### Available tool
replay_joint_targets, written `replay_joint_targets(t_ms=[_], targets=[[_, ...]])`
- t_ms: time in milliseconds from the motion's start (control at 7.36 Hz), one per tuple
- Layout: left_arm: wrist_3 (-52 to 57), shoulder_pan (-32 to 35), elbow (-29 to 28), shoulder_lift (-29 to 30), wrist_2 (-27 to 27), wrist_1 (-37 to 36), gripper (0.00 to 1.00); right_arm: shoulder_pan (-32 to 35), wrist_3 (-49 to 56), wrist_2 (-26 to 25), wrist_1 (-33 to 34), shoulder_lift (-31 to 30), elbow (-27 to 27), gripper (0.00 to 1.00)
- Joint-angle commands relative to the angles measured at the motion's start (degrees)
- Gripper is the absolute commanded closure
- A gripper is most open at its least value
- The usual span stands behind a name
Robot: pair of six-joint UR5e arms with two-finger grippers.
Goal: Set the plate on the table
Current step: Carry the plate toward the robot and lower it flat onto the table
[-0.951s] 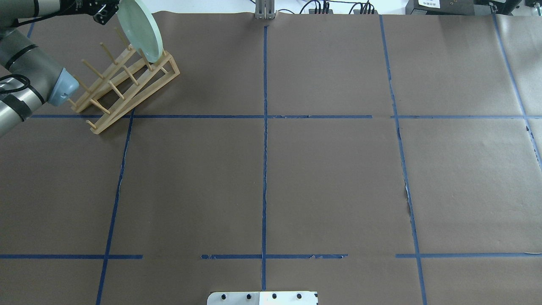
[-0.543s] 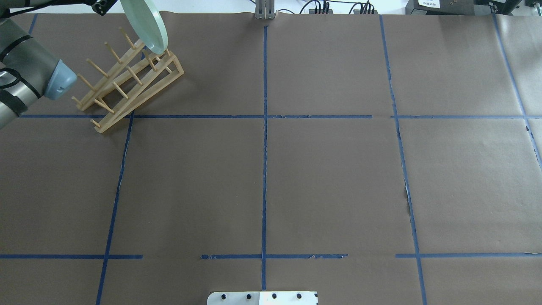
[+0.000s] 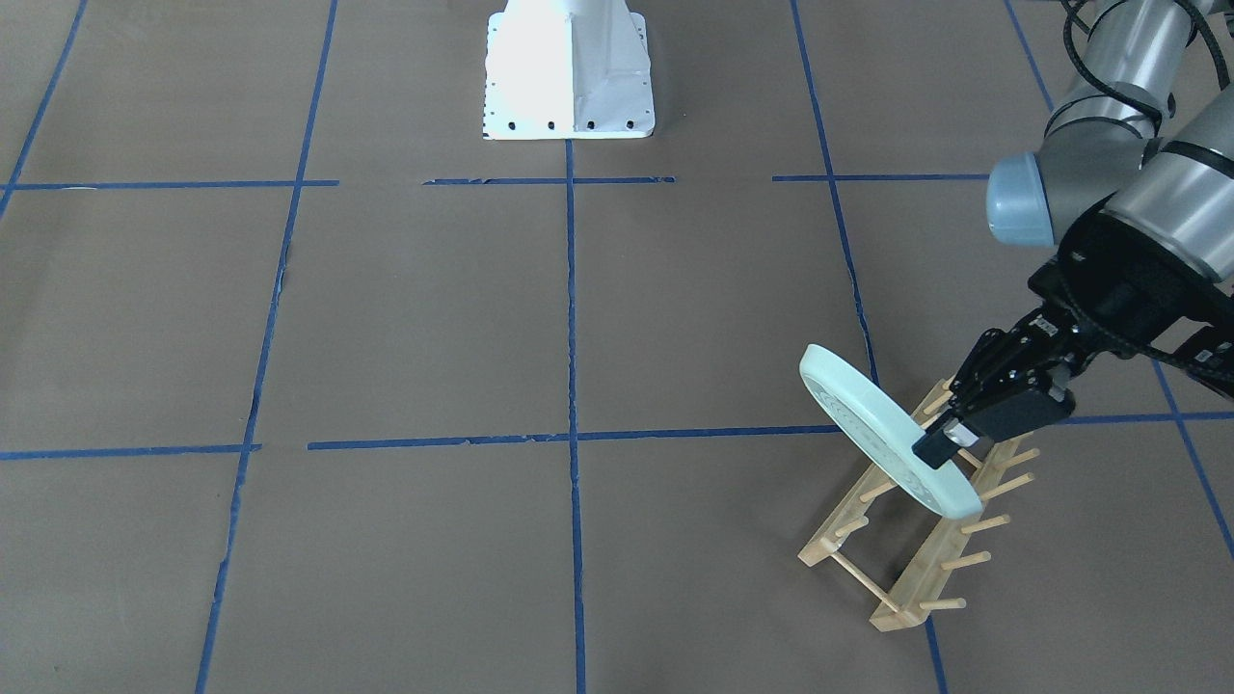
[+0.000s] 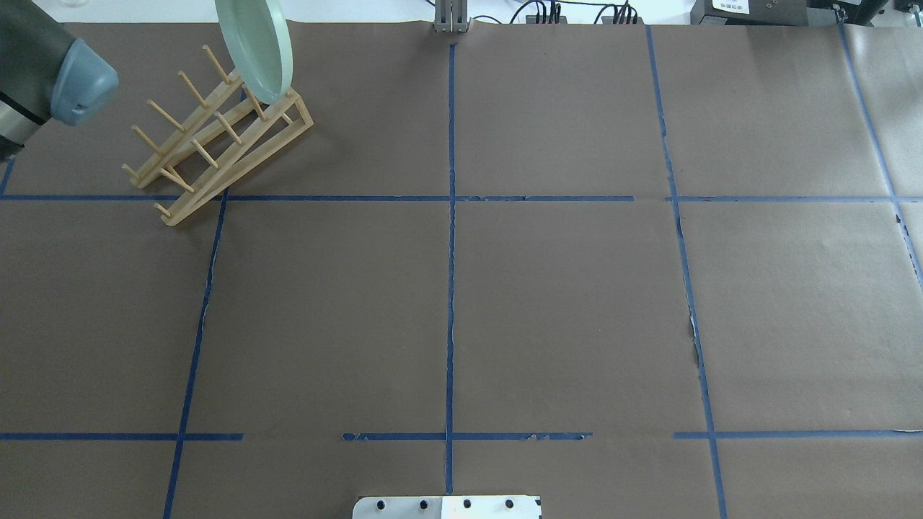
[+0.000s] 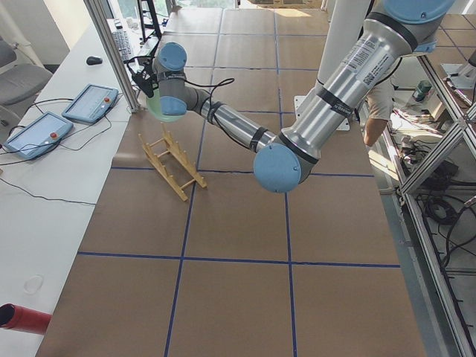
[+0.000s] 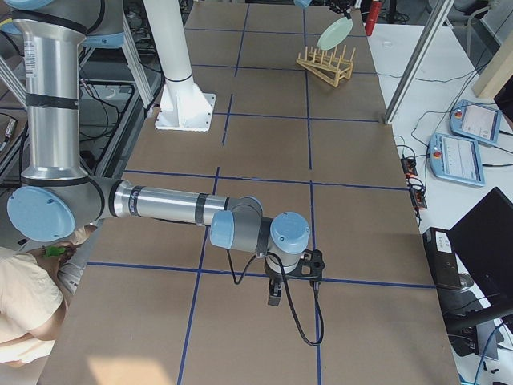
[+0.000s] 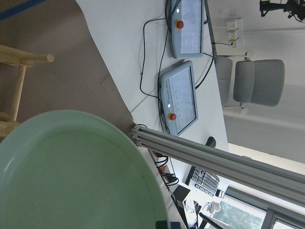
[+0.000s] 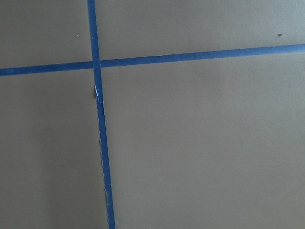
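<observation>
A wide brown paper-covered surface (image 4: 562, 303) is crossed by a grid of blue tape lines (image 4: 450, 288), with the white robot base (image 3: 567, 67) at its near edge. Seen from overhead, a pale mint-green plate (image 4: 256, 43) sits at about 11 o'clock, in the far left corner of the surface. It is held up on edge and tilted, off the surface. The left hand (image 3: 940, 448) is clamped on the plate's rim, one black finger lying across the face of the plate (image 3: 868, 424) in the front-facing view. Directly beneath the plate stands a light wooden peg dish rack (image 4: 216, 130), set at a slant, with the plate over its far end. In the left side view the plate (image 5: 158, 110) appears to hang just above the rack's pegs (image 5: 172, 160), though other views cannot confirm the gap. The left wrist camera shows the plate's hollow green face (image 7: 76, 176) filling its lower left. The right hand (image 6: 274, 298) hangs low over the surface, well apart from the plate, toward 3 o'clock from overhead. Whether its fingers are spread or closed cannot be told.
</observation>
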State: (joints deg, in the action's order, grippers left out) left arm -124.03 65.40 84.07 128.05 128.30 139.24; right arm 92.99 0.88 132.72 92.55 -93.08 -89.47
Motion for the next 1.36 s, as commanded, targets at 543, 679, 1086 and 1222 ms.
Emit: replay_joint_targets(t_ms=[543,679,1086,1222], targets=[[37.61,-28.27,-7.3,20.21,-21.19,-72.12,1.0,0.0,0.0,0.0,0.0,0.0,0.0,0.0],[37.81,-31.01,-8.39,18.22,-21.94,-72.18,1.0,0.0,0.0,0.0,0.0,0.0,0.0,0.0],[37.82,-35.33,-8.05,15.14,-21.86,-70.6,1.0,0.0,0.0,0.0,0.0,0.0,0.0,0.0],[37.81,-35.52,-7.88,14.35,-21.86,-68.68,1.0,0.0,0.0,0.0,0.0,0.0,0.0,0.0]])
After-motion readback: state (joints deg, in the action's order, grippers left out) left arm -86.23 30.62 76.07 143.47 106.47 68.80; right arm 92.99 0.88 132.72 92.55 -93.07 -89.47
